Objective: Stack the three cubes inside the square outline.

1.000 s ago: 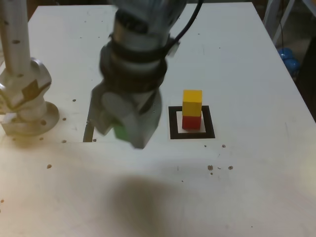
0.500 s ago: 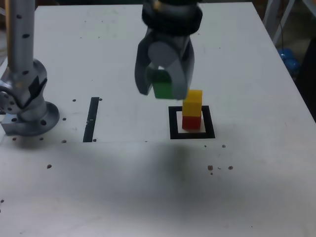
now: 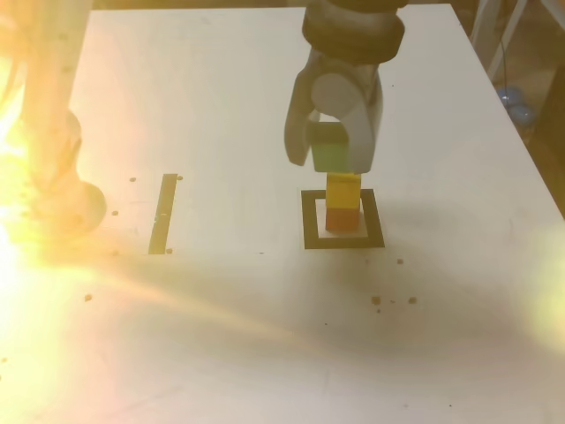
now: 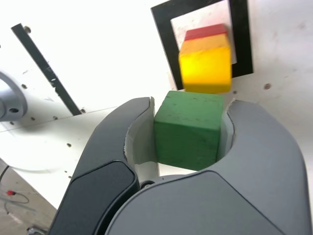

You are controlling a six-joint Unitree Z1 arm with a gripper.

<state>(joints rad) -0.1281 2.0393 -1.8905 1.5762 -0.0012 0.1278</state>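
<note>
Green cube gripped in the claw, above and slightly to the exterior view's left of 2 stacked cubes, yellow on red, inside the square, probably needing a rightward shift there before lowering.

In the exterior view, strong yellow-white glare floods the left side, washing out the robot arm's base and throwing a slanting pale streak across the white bench; a smaller yellowish glow sits at the right edge. A warm haze lowers contrast, leaving the black tape square brownish and the green cube muted. Broad, soft-edged shading lies over the near part of the bench. The wrist view is bright and cooler, its white surface nearly blown out in places, with richer colour on the green cube and a glowing front on the yellow cube, whose edges look slightly soft
</note>
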